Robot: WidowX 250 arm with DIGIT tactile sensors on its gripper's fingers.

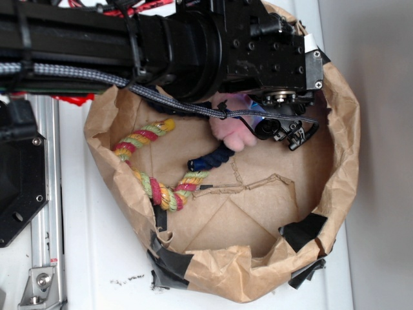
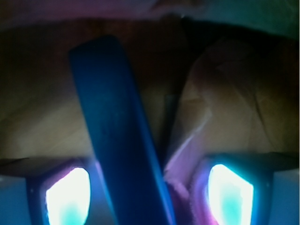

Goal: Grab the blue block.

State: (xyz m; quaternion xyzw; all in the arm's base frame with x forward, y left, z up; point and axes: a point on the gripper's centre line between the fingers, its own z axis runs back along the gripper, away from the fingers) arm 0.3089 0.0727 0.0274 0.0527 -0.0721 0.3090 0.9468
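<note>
The blue block [image 2: 117, 131] is a flat, bright-blue slab that runs slantwise up the middle of the wrist view. It passes between my two glowing fingertips, the left pad [image 2: 68, 197] and the right pad [image 2: 229, 192]. My gripper [image 2: 150, 197] is open, with a gap on each side of the block. In the exterior view the black arm [image 1: 258, 51] hangs over the back of the brown paper bag [image 1: 342, 116]. It hides the block.
A pink plush [image 1: 232, 132] lies just beside the arm. A dark navy rope [image 1: 213, 157] and a multicoloured rope [image 1: 151, 161] lie on the bag's floor. The bag's crumpled walls rise all around.
</note>
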